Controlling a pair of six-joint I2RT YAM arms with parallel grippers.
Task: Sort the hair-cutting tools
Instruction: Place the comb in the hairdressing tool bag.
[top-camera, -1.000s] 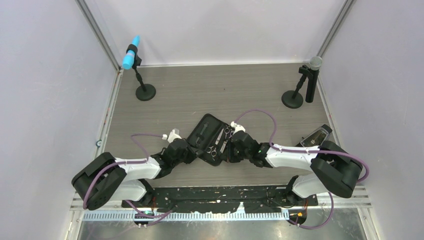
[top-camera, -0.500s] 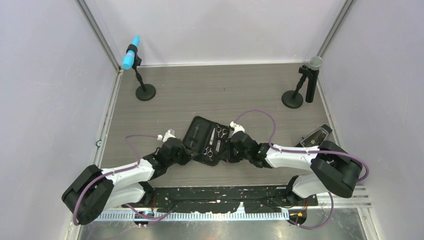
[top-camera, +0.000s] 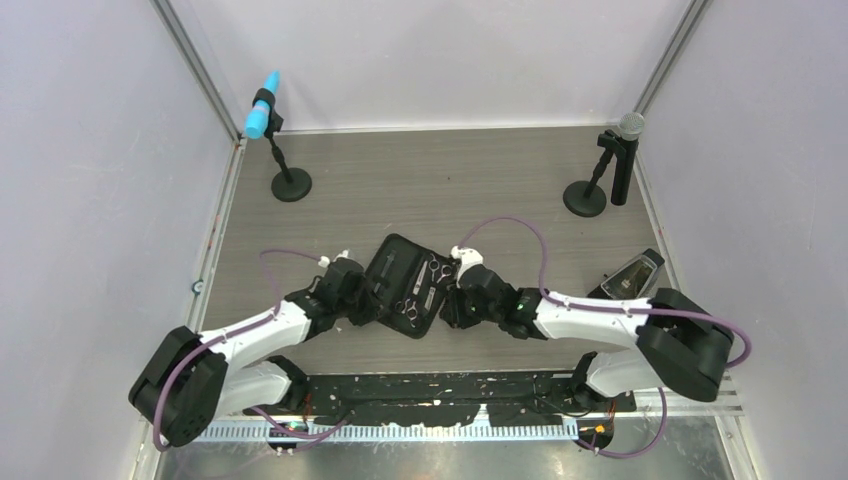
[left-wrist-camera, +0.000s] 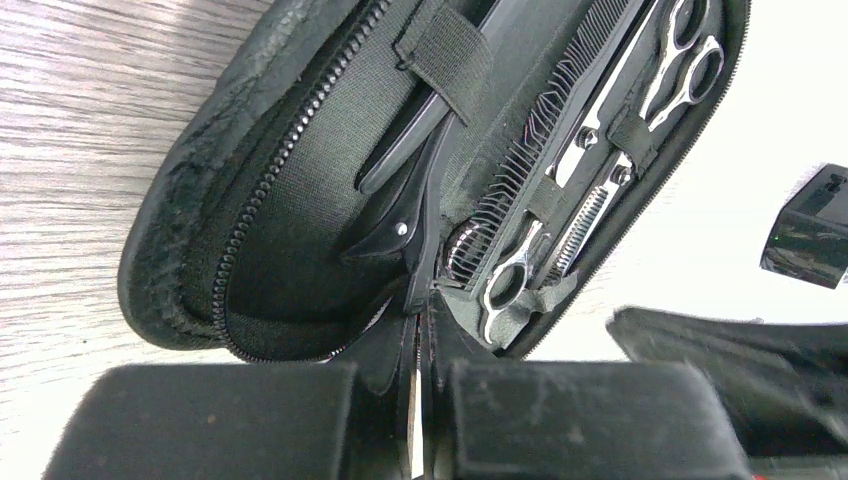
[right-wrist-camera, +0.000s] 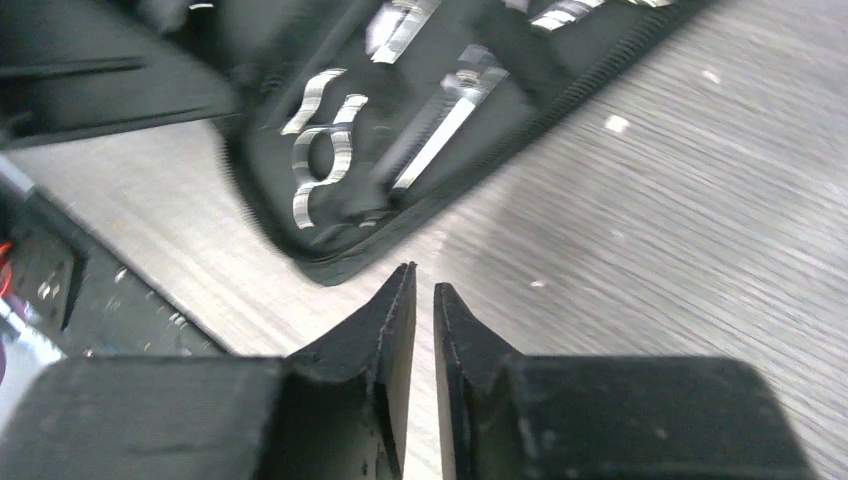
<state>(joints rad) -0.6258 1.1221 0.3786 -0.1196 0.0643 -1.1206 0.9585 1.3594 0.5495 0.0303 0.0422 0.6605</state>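
Sorting looks nearly done. From above, the zip case (top-camera: 392, 262) lies open on the table (top-camera: 500, 190) between the arms, with both scissors (top-camera: 434, 270) strapped in its right half. The left gripper (top-camera: 368, 303) sits at the case's near-left rim, the right gripper (top-camera: 447, 303) at its near-right rim.

On the left wrist, we see the jaws together, seemingly pinching the end of a black clip in the case. The comb (left-wrist-camera: 545, 140) lies beside the scissors, and the black clips (left-wrist-camera: 395, 232) rest in the other half.

On the right wrist, the jaws stand narrowly apart with nothing between them, over bare table just beside the case. We judge that next the right gripper comes over to the left one at the clip, with the case still open.
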